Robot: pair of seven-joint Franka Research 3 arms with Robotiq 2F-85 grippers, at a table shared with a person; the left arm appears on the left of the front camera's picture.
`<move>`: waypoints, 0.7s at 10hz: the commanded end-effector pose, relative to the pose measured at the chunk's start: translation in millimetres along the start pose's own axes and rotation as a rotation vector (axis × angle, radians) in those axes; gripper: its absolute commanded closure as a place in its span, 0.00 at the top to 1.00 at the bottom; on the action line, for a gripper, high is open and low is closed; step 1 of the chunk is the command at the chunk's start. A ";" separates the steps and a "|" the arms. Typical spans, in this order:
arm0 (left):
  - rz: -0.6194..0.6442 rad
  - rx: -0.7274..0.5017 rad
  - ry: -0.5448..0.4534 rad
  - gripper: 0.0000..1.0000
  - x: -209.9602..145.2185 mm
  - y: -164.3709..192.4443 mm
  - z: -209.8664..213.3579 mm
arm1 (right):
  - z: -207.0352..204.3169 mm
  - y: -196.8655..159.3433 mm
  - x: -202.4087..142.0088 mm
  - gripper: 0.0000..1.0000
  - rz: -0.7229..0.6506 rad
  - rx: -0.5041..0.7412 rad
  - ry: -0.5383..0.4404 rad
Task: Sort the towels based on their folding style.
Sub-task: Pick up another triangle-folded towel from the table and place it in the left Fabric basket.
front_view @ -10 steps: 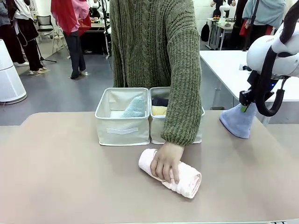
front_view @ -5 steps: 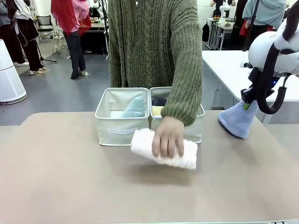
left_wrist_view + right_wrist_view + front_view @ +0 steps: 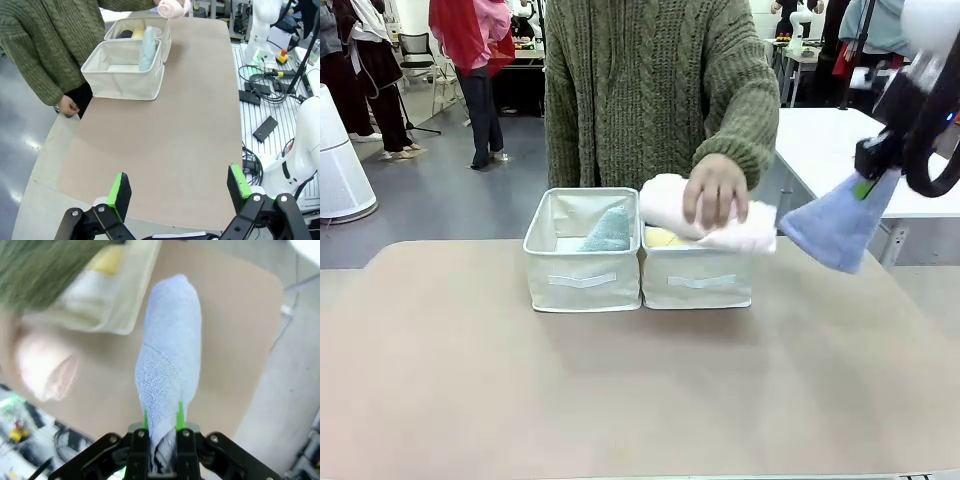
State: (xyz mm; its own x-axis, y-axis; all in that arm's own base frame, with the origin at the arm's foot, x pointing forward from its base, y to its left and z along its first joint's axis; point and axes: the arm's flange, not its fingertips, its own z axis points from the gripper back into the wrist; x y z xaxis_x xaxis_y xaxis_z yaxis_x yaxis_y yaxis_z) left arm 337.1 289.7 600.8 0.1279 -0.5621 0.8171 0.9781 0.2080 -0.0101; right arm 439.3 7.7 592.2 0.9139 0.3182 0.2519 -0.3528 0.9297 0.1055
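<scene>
Lavender-blue cone [image 3: 835, 228] hung in the air at three o'clock of the two baskets, clear of the table [image 3: 620, 400], wide end down and slanted toward the middle. Right gripper [image 3: 868, 180] pinched it by the narrow tip, pads pressed tight into the terry. Left gripper [image 3: 179, 186] hovered by the left table edge at nine o'clock, jaws spread wide, holding nothing.

Person's hand [image 3: 717, 190] held the pink roll [image 3: 665, 205] just above the right basket [image 3: 698, 285]. Yellow roll [image 3: 660, 237] lay inside that one. Pale green cone [image 3: 610, 230] stood in the left basket [image 3: 582, 285], at nine o'clock of its neighbour.

Handling, by judgement: the cone looked light, soft and easily squashed, not slippery and not fragile, but its shape was only a fold and could loosen if shaken. The tip seemed a fair hold, being the tightest part, though the body would swing below it. It likely belonged with the green cone, going in base first. The hand over the right basket sat close to that path.
</scene>
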 end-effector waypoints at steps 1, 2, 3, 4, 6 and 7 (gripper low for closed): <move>-0.008 0.020 -0.019 1.00 -0.5 -1.0 -1.2 | 35.7 22.2 -17.0 0.12 0.070 -0.019 -0.047; -0.008 0.020 -0.019 1.00 -0.5 -1.0 -1.2 | 47.8 -0.4 -27.0 0.12 -0.050 -0.142 -0.009; -0.008 0.020 -0.019 1.00 -0.5 -1.0 -1.2 | 71.2 -38.5 -58.2 0.12 -0.228 -0.271 0.064; -0.008 0.020 -0.019 1.00 -0.5 -1.0 -1.2 | 103.9 -65.7 -102.3 0.12 -0.344 -0.285 0.059; -0.008 0.020 -0.019 1.00 -0.5 -1.0 -1.2 | 147.6 -75.6 -161.5 0.12 -0.431 -0.276 -0.048; -0.008 0.020 -0.019 1.00 -0.5 -1.0 -1.2 | 152.5 -73.9 -170.6 0.12 -0.415 -0.269 -0.052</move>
State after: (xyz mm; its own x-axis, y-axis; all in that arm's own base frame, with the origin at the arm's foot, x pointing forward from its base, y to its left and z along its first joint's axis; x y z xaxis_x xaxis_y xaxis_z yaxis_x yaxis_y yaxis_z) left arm 337.1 290.0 600.2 0.1294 -0.5617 0.8172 0.9779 0.2090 -0.0113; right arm 275.0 -168.3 685.2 0.9556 -0.1152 0.2713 0.1325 0.9901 -0.0460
